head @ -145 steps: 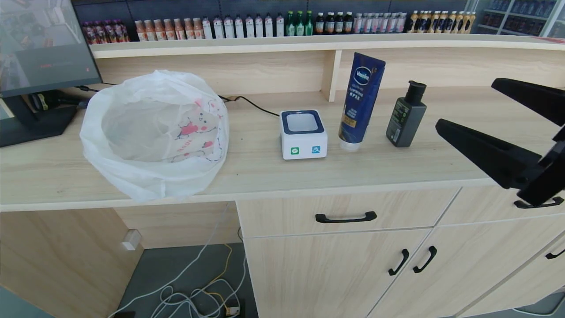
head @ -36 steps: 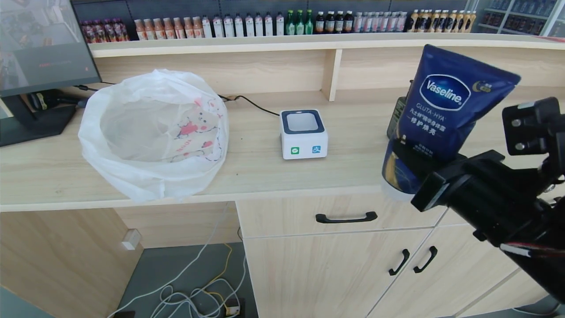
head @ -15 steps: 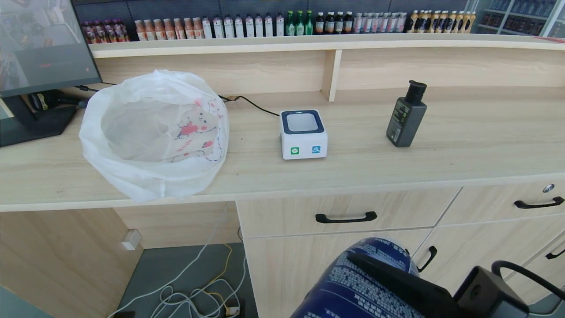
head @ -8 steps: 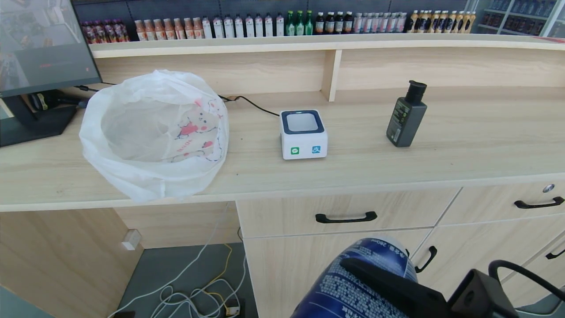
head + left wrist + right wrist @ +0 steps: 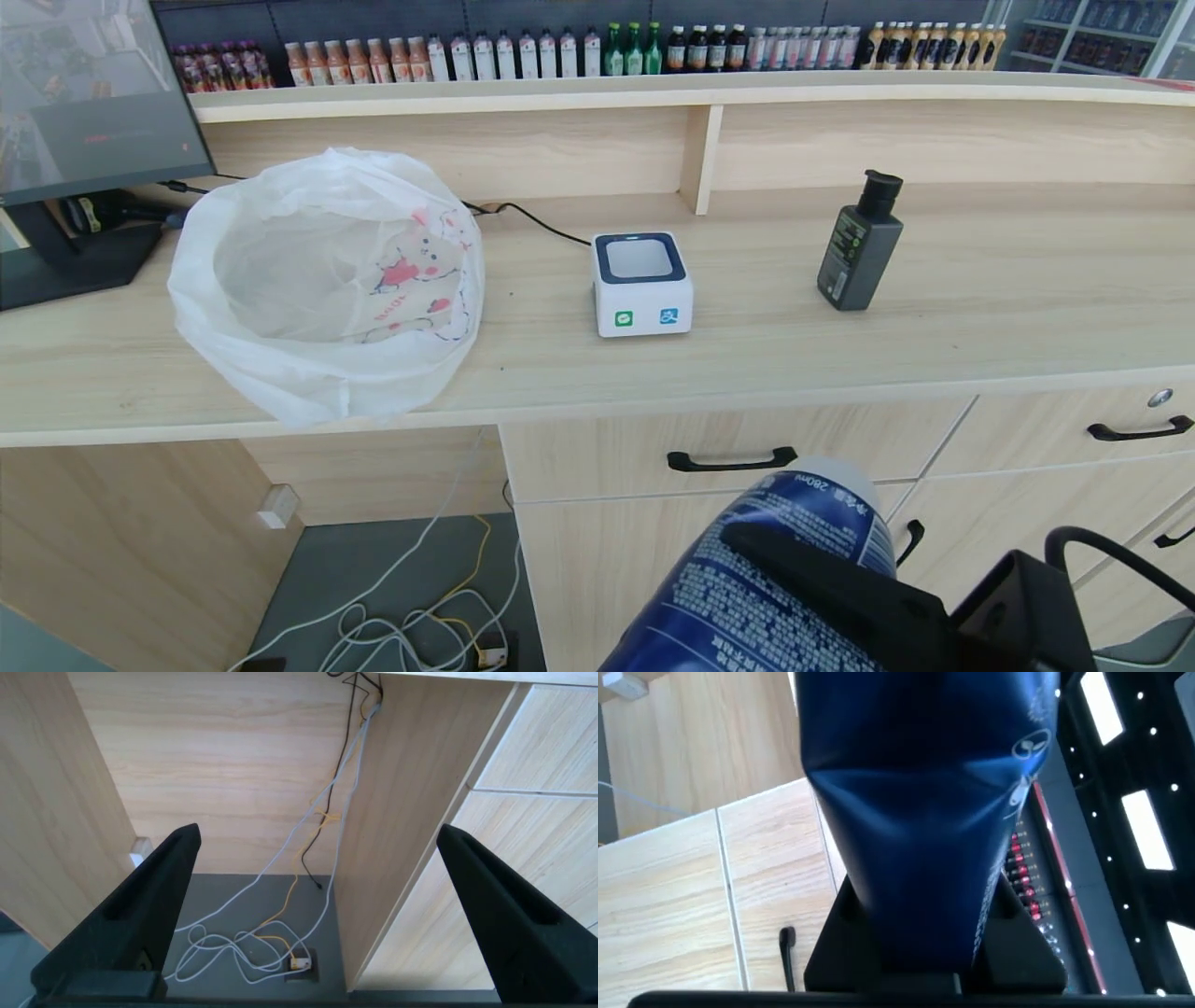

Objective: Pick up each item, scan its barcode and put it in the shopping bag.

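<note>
Up a little since half a second ago: the blue tube [image 5: 709, 607], pale cap end uppermost and fine white print facing me, sits clamped in my right fingers [image 5: 822, 583], below the tabletop [image 5: 560, 373] edge before the drawers. My left fingers [image 5: 154, 905] stand wide apart.

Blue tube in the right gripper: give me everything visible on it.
The blue tube is glossy dark-blue soft plastic, fine white print along its side, whitish cap end pointing toward the cabinet drawers. It is tilted, held in the air in front of them by the right gripper, whose jaws are shut on its body, creasing it. Nothing else touches it.
</note>
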